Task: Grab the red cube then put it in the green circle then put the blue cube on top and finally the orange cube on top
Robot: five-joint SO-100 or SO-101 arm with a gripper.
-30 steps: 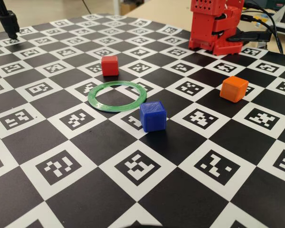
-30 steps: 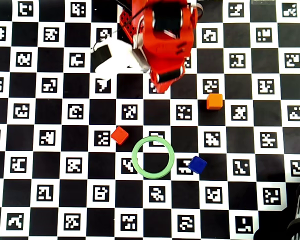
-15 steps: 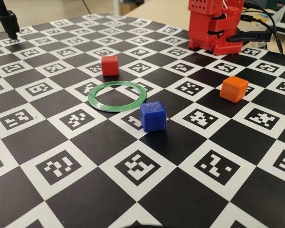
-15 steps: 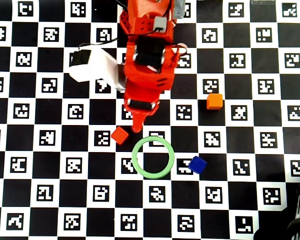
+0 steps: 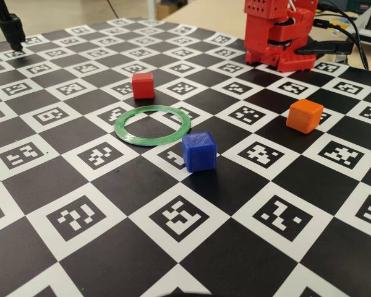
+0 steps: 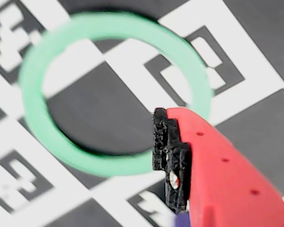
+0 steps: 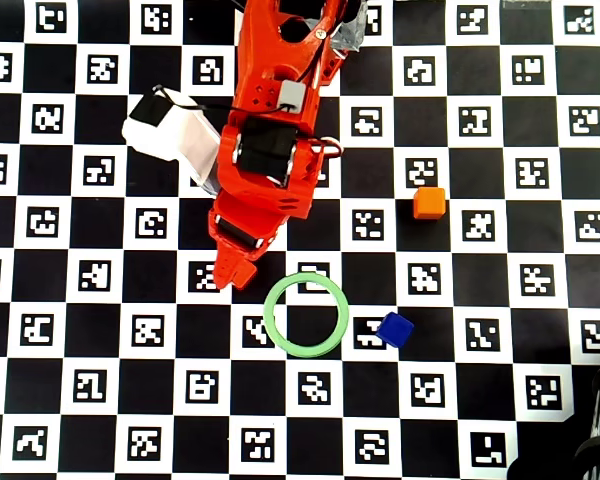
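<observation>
The red cube (image 5: 143, 85) sits on the board just behind and left of the green circle (image 5: 153, 125). The blue cube (image 5: 199, 151) stands at the ring's front right, and the orange cube (image 5: 305, 116) lies farther right. In the overhead view my gripper (image 7: 235, 275) hangs just up and left of the green circle (image 7: 270, 314) and hides the red cube. The blue cube (image 7: 394, 329) and the orange cube (image 7: 429, 203) show there. The wrist view shows the green circle (image 6: 38, 118) and one red finger's black pad (image 6: 166, 142) with nothing against it. The gripper holds nothing.
The arm's red base (image 5: 278, 37) stands at the far right of the checkered marker board (image 5: 80, 216). A white and black block (image 7: 170, 130) sits beside the arm. A black stand (image 5: 11, 28) is at the far left corner.
</observation>
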